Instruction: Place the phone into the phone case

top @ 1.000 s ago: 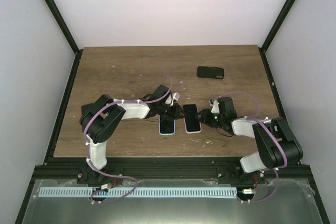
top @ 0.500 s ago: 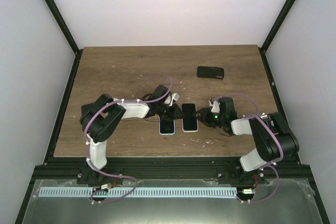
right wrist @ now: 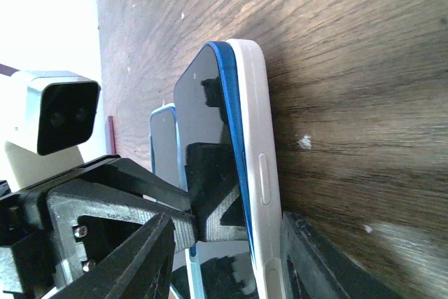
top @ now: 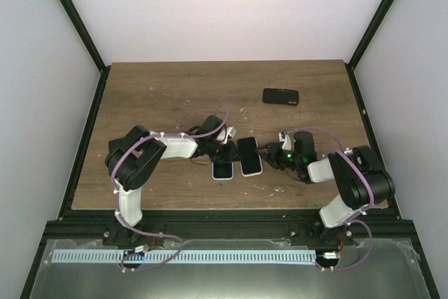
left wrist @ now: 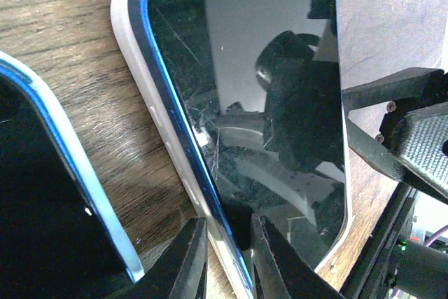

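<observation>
No legible text, brand, number or sign in any view. Phone point(top: 250, 156) screen dark, reflections only; second phone point(top: 222, 169) screen blank too. Small dark object point(top: 281, 96) at far right of worktop point(top: 161, 96) shows a pale mark, too small to read. Claw bodies carry no readable labels.

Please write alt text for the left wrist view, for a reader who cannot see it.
The left gripper pinches the near edge of a phone with a dark glass screen in a white case, lying on a wooden table. A second blue-edged phone lies to its left.
</observation>
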Tool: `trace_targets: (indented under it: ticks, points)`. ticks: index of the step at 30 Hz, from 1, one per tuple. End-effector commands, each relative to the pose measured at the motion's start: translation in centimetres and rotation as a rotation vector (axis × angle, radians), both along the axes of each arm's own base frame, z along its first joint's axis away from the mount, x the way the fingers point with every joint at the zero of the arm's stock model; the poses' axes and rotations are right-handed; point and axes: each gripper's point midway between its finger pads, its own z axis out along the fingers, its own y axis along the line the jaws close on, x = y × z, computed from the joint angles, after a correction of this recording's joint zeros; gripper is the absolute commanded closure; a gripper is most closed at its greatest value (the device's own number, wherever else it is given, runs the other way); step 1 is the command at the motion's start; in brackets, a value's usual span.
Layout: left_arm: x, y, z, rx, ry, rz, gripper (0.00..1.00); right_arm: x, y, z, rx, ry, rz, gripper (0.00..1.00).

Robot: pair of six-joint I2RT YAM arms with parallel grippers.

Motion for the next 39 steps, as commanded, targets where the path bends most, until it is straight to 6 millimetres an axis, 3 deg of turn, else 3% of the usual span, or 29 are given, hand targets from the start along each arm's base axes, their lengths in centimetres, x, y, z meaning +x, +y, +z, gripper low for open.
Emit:
trace_targets:
  ticks: [1,9,24,33,39]
  points:
    - [-1.2,1.2,-1.6,0.053,0.028,-0.009,0.81,-1.2,1.9,2.1,0.098,-0.04,0.125,0.57]
    - [-0.9,1.2,-0.8,0.032,0.011,-0.011,0.81,-1.9,2.4,1.1,0.126,-0.004,0.174,0.57]
    - [-1.2,2.4,-1.2,0.065,0.0,-0.006,0.8,-1.9,2.9,3.4,0.182,-0.056,0.203,0.59]
    - [-1.6,2.5,-1.6,0.053,0.008,-0.004,0.76,-2.2,3.0,1.8,0.178,-0.004,0.211,0.58]
    - [-1.6,2.5,-1.8,0.049,0.01,-0.001,0.77,-2.5,3.5,2.6,0.246,-0.015,0.25,0.59]
